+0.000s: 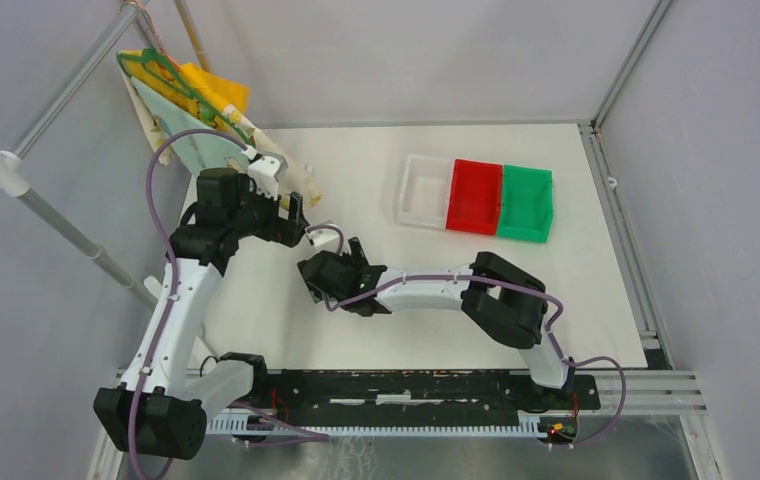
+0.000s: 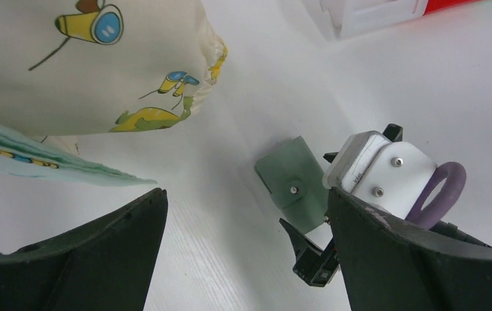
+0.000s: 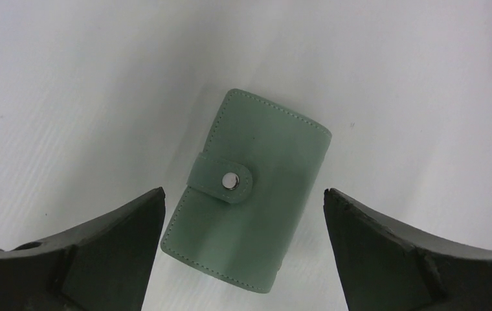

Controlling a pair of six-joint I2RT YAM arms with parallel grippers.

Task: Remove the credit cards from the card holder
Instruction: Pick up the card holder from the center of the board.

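Card holder [image 3: 246, 201] lies flat on the bench [image 3: 68, 78], shut. Its snap tab [image 3: 221, 178] is fastened across the front w/ the metal stud [image 3: 230, 181] showing. No credit cards visible; prob inside, can't confirm.

R jaws hang right over it, wide apart, nothing held. In the R wrist view the holder sits btwn the two fingers [image 3: 88, 259], touching neither, its long axis skewed vs the jaw line. L jaws are also wide apart & empty, close by, near the printed cloth bag [image 2: 101, 65]. The L wrist view shows the holder [image 2: 292, 181] just beside the white block [image 2: 379, 172] on the R arm.

Step in hand, as I read it: get a first hold on the closed holder so the tab can be popped. To do it well:
- Rotate R wrist so the fingers square up w/ the holder's long edges before descending; a skewed pinch prob spins it on the smooth bench.
- Go low. It's thin & flat, so tips need bench level or they skate over the top.
- Keep off the tab side; leave the stud free for L jaws to peel up.
- One arm pins, other pulls; w/o pinning the whole thing prob just drags.
- Arms are close together, so watch for a clash.
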